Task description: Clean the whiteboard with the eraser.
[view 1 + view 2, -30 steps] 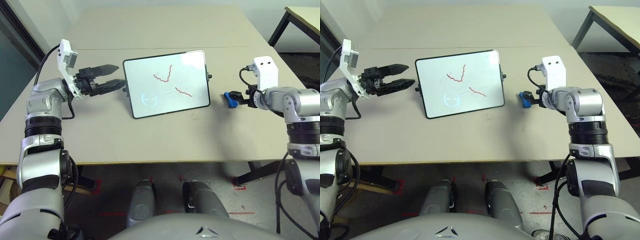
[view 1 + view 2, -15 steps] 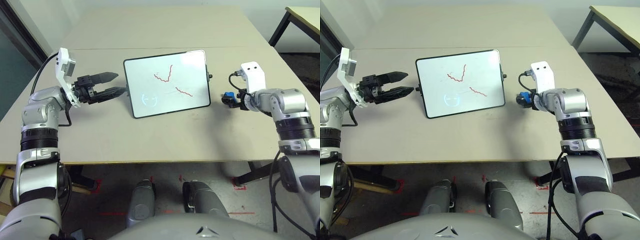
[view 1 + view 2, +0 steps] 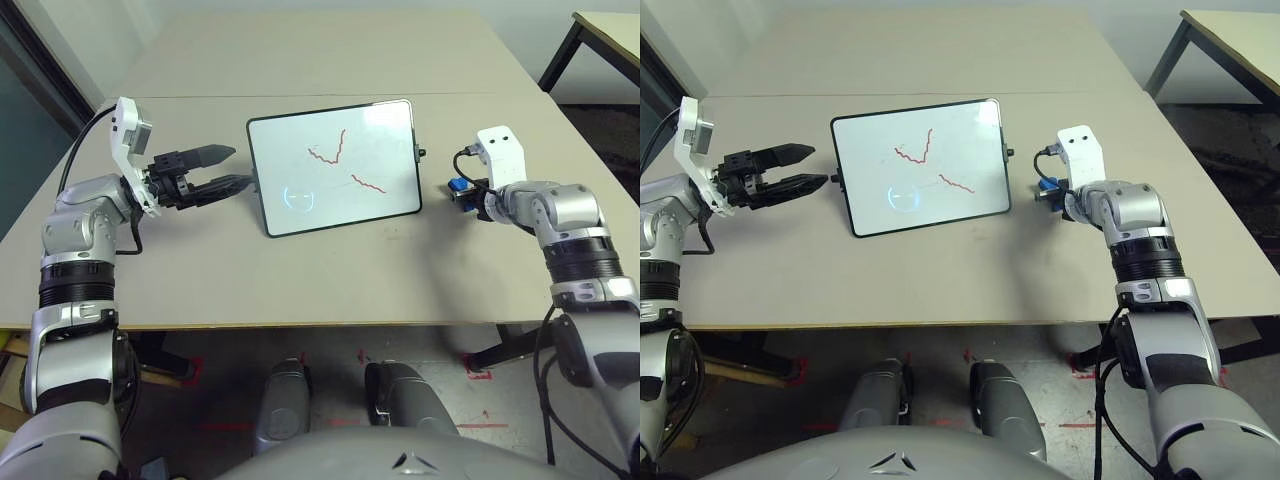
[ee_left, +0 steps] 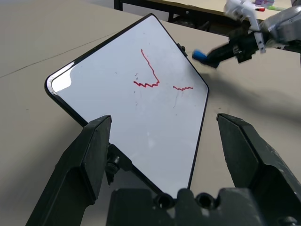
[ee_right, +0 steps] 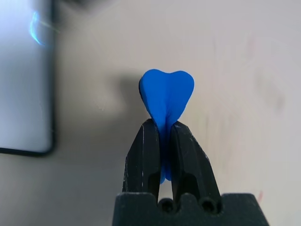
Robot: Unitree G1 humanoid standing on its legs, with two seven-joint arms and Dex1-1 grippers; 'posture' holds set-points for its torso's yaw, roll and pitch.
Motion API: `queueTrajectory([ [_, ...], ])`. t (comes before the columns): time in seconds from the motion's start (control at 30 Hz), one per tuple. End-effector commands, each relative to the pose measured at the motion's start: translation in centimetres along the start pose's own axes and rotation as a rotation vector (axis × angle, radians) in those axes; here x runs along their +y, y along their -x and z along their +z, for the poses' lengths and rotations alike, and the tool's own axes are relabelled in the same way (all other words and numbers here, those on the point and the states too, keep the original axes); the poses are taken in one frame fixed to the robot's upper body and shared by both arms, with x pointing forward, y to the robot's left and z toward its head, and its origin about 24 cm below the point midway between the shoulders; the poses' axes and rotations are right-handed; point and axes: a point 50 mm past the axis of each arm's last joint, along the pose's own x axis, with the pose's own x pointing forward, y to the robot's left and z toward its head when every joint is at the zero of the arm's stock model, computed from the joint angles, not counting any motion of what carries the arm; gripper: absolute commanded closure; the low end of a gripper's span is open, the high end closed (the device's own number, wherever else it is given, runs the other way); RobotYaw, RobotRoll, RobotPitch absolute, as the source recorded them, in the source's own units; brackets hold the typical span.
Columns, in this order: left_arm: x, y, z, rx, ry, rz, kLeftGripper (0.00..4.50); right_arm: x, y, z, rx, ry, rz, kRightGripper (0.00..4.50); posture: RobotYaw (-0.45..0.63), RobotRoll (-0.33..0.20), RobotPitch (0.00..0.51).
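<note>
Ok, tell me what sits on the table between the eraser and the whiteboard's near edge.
Nothing: in the left eye view only bare table separates the eraser, pinched in the right gripper, from the whiteboard, apart from the board's own small side knob.

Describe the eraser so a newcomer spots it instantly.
Start at the whiteboard in the middle of the table, the one with red squiggles. Look just off its right edge, where the right gripper is shut. The eraser is the small bright blue block pinched between its black fingers, the only blue thing on the table.
</note>
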Motion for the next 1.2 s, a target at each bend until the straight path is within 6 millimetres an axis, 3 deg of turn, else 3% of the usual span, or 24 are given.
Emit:
queueTrajectory([
  [0.03, 0.1, -0.1, 0.0, 0.012, -0.007, -0.002, 0.0, 0.8, 1.3, 1.1, -0.09, 0.232, 0.062, 4.41, 0.22, 0.0, 0.083],
  [0.27, 0.2, -0.4, -0.1, 0.019, -0.008, -0.013, 0.0, 3.2, 2.5, 1.5, -0.146, 0.634, 0.152, 4.41, 0.21, 0.0, 0.085],
  [0.47, 0.3, -0.6, 0.0, 0.02, -0.011, -0.023, 0.0, 5.7, 1.7, 1.8, -0.173, 0.881, 0.186, 4.41, 0.21, 0.0, 0.083],
  [0.63, 0.4, -0.5, 0.1, 0.022, -0.019, -0.016, 0.0, 6.0, 0.4, 1.7, -0.146, 1.09, 0.107, 4.41, 0.22, 0.0, 0.08],
  [0.83, 0.2, -0.5, -0.1, 0.021, -0.021, -0.015, 0.0, 6.4, -0.2, 1.5, -0.136, 1.17, 0.11, 4.41, 0.23, 0.0, 0.072],
  [1.2, 0.3, -0.6, -0.1, 0.019, -0.028, -0.008, 0.0, 7.7, 0.3, 1.0, -0.141, 1.202, 0.196, 4.41, 0.23, 0.0, 0.076],
])
